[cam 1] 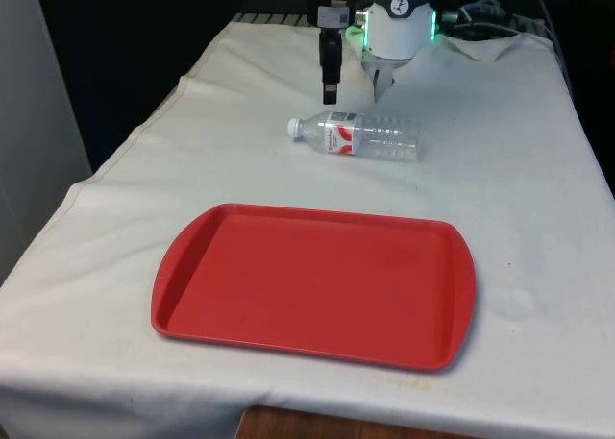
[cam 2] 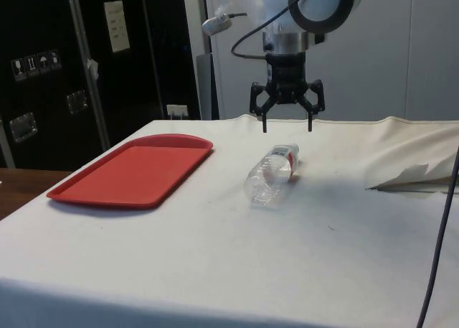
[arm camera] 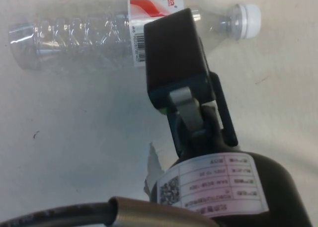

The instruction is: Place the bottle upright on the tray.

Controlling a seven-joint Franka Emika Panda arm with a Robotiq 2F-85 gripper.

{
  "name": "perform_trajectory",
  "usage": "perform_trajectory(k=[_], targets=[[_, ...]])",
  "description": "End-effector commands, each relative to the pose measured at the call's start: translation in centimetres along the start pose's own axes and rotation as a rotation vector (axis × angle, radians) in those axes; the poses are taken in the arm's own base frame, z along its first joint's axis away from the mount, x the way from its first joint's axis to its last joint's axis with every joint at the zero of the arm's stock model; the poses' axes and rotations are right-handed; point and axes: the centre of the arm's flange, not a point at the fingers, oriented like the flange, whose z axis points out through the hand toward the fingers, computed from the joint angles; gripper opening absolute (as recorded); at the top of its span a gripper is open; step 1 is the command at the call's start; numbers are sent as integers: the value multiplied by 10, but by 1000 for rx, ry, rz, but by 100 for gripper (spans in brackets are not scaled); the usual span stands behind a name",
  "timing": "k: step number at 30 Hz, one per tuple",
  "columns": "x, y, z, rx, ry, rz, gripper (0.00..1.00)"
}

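Clear bottle (cam 1: 357, 136) lies sideways, cap pointing front view's left.

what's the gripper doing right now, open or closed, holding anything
Gripper: open, holding nothing, hovering above the bottle lying on its side on the table.

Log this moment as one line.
end effector: open, above bottle | bottle: lying on cloth, ungrasped | tray: empty

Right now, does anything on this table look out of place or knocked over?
Yes: the clear plastic water bottle lies on its side on the white cloth, capped, off the red tray. The open gripper hangs above it. Nothing looks spilled.
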Motion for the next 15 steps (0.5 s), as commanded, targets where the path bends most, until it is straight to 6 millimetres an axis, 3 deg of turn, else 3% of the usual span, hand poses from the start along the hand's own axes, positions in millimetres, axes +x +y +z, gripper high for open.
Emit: perform_trajectory(k=[1,15], targets=[[1,0,0,1,2,19,100],[2,0,1,-1,-4,108,100]])
